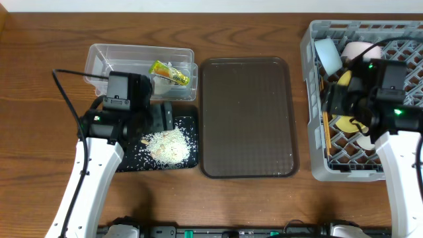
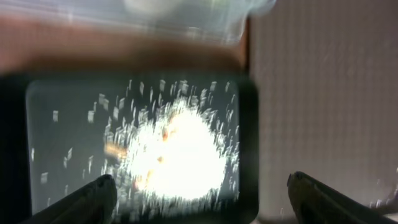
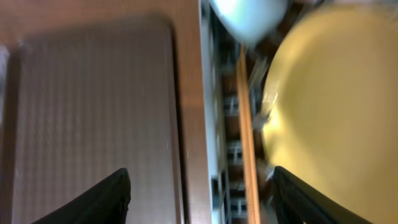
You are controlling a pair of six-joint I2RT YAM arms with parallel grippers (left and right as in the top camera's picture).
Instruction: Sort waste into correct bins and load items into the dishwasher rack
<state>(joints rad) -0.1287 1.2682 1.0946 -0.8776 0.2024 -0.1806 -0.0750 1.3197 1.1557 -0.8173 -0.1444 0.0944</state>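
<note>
Waste: the rice [image 1: 169,145] lies heaped in the black tray [image 1: 129,160], with loose grains scattered across the tray floor. The wrapper [image 1: 170,73] sits in the tub [image 1: 99,56], with a white lump just beside it that we take for the paper, though we cannot confirm this. We judge the split deliberate, with food scraps in one bin and dry rubbish in the other.

Left gripper [image 2: 200,180]: it hangs over the black tray, above the rice. Its jaws are spread wide with nothing between them. The wrist view is blurred, so we cannot tell its height above the pile.

Rack [image 1: 317,168]: the plate [image 3: 336,93] stands on edge between the pegs. The blue bowl [image 3: 249,15] and the pink bowl [image 1: 357,51] are tilted at the far end. A chopstick [image 3: 247,124] lies along the rack's inner edge, just beside the plate. We read the on-edge stowing as normal dishwasher practice, so that water can drain off. We cannot pick out the cup with confidence.

Right gripper [image 3: 200,174]: it is poised over the rack's left wall, near the plate. Its jaws are spread and empty.

The serving tray [image 1: 248,119] lies between the bins and the rack and carries nothing.

Assessment: we see no task item outside a bin or the rack, so the job appears at or near completion. Remaining risk is grains spilling over the shallow tray.
</note>
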